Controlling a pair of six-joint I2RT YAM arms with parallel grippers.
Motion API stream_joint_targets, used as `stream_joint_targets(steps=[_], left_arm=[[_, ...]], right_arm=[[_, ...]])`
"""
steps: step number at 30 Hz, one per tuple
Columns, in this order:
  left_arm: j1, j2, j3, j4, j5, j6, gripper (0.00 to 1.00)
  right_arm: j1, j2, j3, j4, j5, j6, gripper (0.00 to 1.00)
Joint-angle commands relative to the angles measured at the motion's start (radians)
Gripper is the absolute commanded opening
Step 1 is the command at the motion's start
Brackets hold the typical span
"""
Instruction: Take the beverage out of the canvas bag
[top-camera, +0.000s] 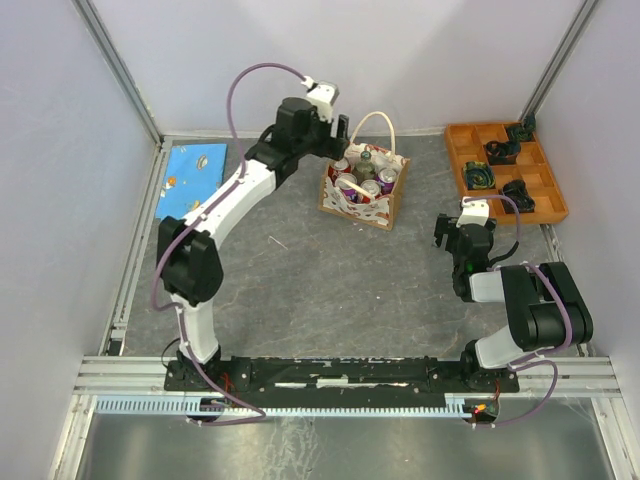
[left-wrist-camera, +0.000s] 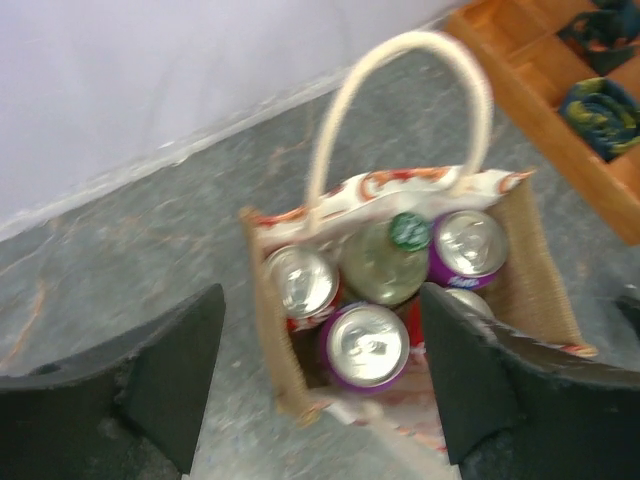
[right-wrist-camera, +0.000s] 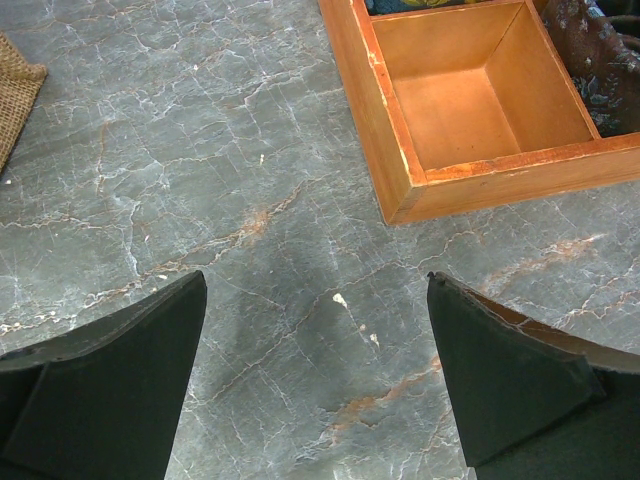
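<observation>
At about ten o'clock on the table (right-wrist-camera: 200, 150) lies a blue patterned sheet (top-camera: 195, 172), well apart from the work. To its right, the left gripper (left-wrist-camera: 320, 330) hovers over the canvas bag (top-camera: 358, 208), which stands upright near twelve o'clock. Its jaws are spread wide and hold nothing. The wrist view shows the bag packed tight. A red can (left-wrist-camera: 300, 282) sits at nine o'clock of a green-capped bottle (left-wrist-camera: 385, 262), a purple can (left-wrist-camera: 365, 345) at six o'clock, and a second purple can (left-wrist-camera: 467, 245) at two o'clock, all touching or nearly so. The step in hand looks like the reach for the bag's looped handle. The upright handle is probably the best pick, since it stands clear of the drinks and arches over the far side. To do this well, the arm should come in with the jaws wide, slip the fingers to either side of that handle, and close only once it lies between them. The lift should be vertical, because a sideways pull could drag or tip the bag. Farther right, the right gripper (right-wrist-camera: 315, 300) hangs released over bare table at about three o'clock. The orange tray (top-camera: 468, 140) lies beyond it, near two o'clock.
</observation>
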Motion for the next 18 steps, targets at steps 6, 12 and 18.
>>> stream_joint_targets(steps=[6,12,18], left_arm=[[-0.043,0.133,0.241,-0.070,0.220,-0.030,0.61],[-0.100,0.195,0.294,-0.192,0.203,0.037,0.62],[-0.150,0.241,0.311,-0.274,0.183,0.102,0.60]], right_arm=[[0.000,0.000,0.031,0.022,-0.006,-0.015,0.99],[0.000,-0.001,0.031,0.022,-0.007,-0.014,0.99],[0.001,-0.002,0.031,0.022,-0.006,-0.014,0.99]])
